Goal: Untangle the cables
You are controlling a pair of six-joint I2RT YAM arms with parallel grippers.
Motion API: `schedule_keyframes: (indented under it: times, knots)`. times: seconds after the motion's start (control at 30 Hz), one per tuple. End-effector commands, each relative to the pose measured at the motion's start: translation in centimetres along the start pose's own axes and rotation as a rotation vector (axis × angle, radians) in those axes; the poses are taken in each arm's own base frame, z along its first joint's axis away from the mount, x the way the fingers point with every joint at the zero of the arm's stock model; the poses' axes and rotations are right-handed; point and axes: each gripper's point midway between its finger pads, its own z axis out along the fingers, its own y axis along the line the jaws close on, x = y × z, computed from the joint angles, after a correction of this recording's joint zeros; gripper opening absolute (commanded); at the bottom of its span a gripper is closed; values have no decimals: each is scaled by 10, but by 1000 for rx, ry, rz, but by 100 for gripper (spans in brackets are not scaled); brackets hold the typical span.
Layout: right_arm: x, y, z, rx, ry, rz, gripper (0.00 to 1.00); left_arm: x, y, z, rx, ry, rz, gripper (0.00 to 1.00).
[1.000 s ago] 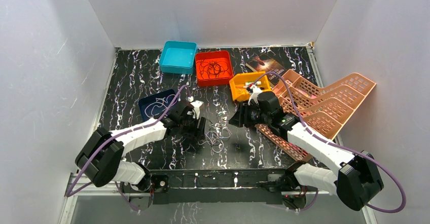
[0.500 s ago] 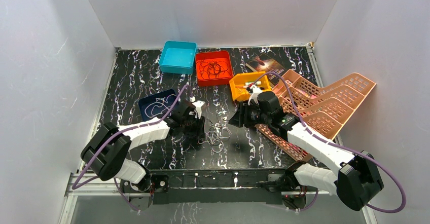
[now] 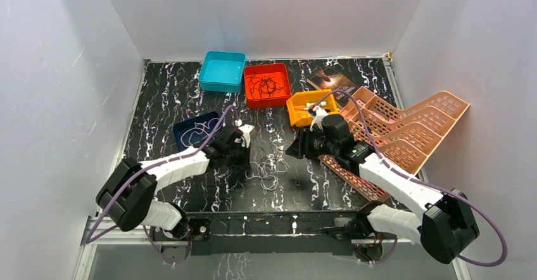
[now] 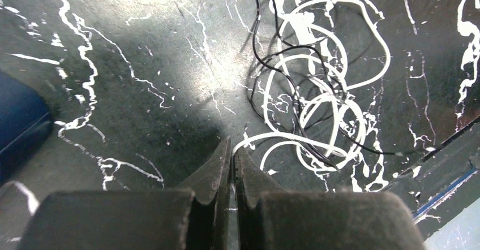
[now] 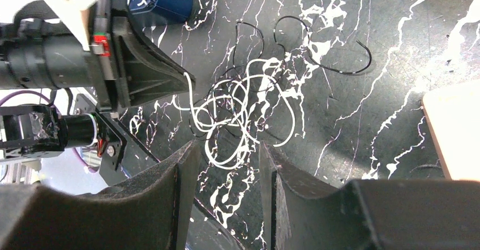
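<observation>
A loose tangle of thin white and black cables (image 3: 269,169) lies on the dark marbled table between the two arms. In the left wrist view the white loops (image 4: 317,103) spread to the right of my left gripper (image 4: 232,142). Its jaws are pressed together on the end of one white cable, which runs out from the tips into the tangle. From above, that left gripper (image 3: 244,159) sits at the tangle's left edge. My right gripper (image 5: 226,148) hangs open just to the right of the cables (image 5: 243,103), holding nothing. In that view the left gripper (image 5: 189,80) pinches the white strand.
A navy tray (image 3: 187,142) holding a white cable sits behind the left arm. A teal tray (image 3: 223,71), a red tray (image 3: 253,96) with dark cables and an orange tray (image 3: 297,116) stand further back. Pink lattice racks (image 3: 405,128) lean at the right. A separate black cable (image 5: 339,63) lies loose.
The left gripper's jaws have closed from open onto the end of a white cable, and the gripper has shifted slightly back and left. The right arm has stayed still.
</observation>
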Motion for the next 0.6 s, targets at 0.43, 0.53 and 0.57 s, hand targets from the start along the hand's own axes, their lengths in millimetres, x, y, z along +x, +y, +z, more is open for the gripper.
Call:
schedule_keyframes:
  times: [0.43, 0.53, 0.57]
  knots:
    - [-47, 7, -25, 16, -267, -44, 53, -76, -32, -77, 8, -165, 112, 0]
    - [-55, 5, -31, 29, -327, -48, 54, -83, -39, -83, 32, -176, 122, 0]
    - [-57, 5, -33, 32, -343, -50, 55, -85, -41, -85, 39, -180, 126, 0]
